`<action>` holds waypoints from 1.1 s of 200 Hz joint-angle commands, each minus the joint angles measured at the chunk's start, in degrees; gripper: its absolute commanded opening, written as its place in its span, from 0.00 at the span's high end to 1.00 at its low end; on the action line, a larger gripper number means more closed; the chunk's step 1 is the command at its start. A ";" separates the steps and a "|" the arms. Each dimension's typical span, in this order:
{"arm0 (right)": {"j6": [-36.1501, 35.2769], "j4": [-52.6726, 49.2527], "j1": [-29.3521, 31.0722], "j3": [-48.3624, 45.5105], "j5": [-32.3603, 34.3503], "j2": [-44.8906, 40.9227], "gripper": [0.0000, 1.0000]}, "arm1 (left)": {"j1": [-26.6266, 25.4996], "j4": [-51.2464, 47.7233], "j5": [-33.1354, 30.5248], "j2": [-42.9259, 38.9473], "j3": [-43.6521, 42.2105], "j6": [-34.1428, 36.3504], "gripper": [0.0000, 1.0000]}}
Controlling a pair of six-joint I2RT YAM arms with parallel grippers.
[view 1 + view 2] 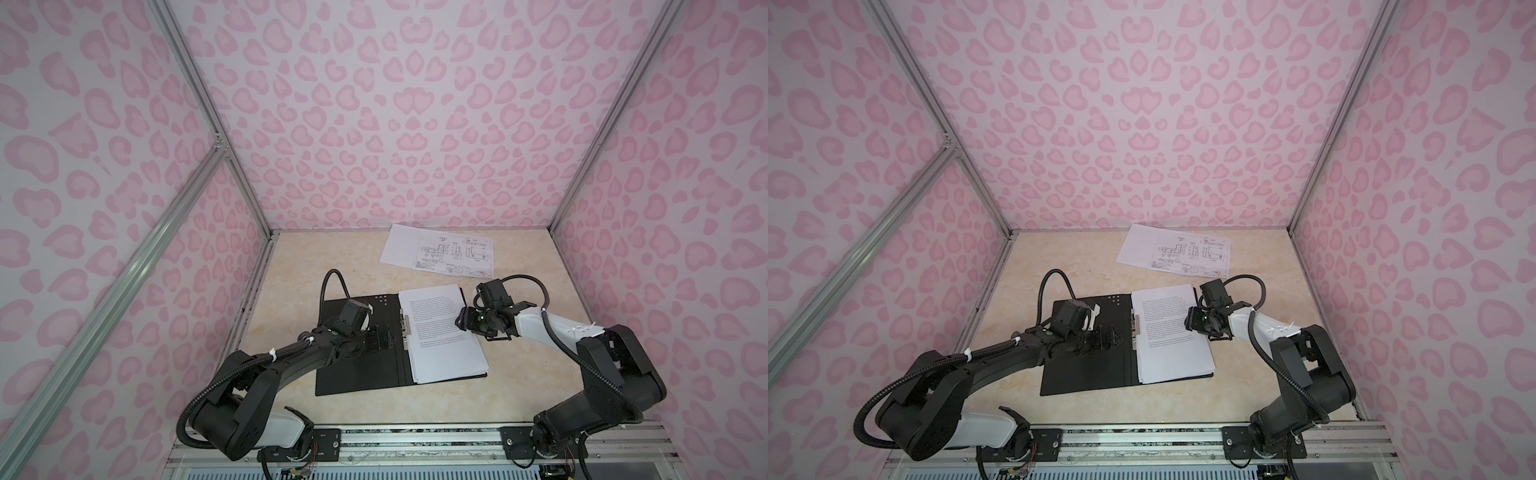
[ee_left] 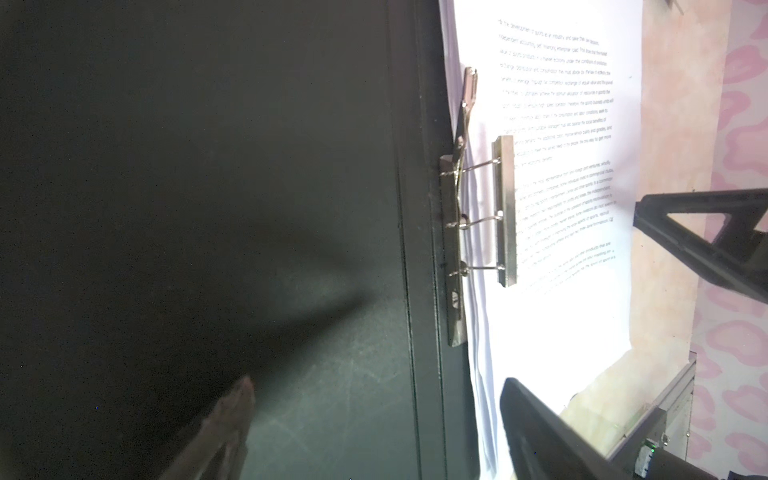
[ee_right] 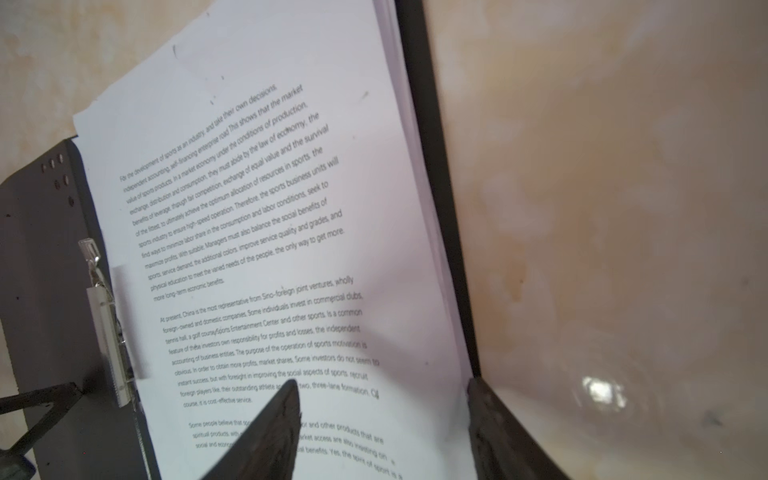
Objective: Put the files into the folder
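One stack of white text-printed sheets [image 1: 442, 336] lies on right half of flat black-lined folder [image 1: 361, 374], open on beige marbled table [image 1: 299, 266]; long axis along spine, heading toward pink-patterned back wall [image 1: 415, 145], slightly skewed. Metal spine clip [image 1: 405, 326] at its inner edge. Loose white sheets [image 1: 436, 249], top one a line drawing, lie far back, outside. Left gripper [image 1: 384, 337] spread wide over bare left flap, empty. Right gripper [image 1: 460, 322] parted at stack's outer edge, clamping nothing.
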 commanded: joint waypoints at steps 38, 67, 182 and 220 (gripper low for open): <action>-0.36 -0.52 -0.77 0.26 -0.13 -0.93 0.35 | 0.07 -3.95 -1.42 -1.93 1.34 0.46 0.06; -0.06 -0.60 -1.11 -0.46 -1.13 -1.10 0.35 | 0.24 -4.69 -1.29 -2.16 2.38 1.16 0.06; 2.24 0.53 1.08 -4.73 -0.39 -3.55 0.37 | 0.33 -3.29 -0.57 -0.58 1.73 0.57 0.06; 2.86 0.59 1.36 -5.34 -0.92 -4.72 0.36 | 0.33 -2.86 -0.39 -0.32 1.49 0.40 0.06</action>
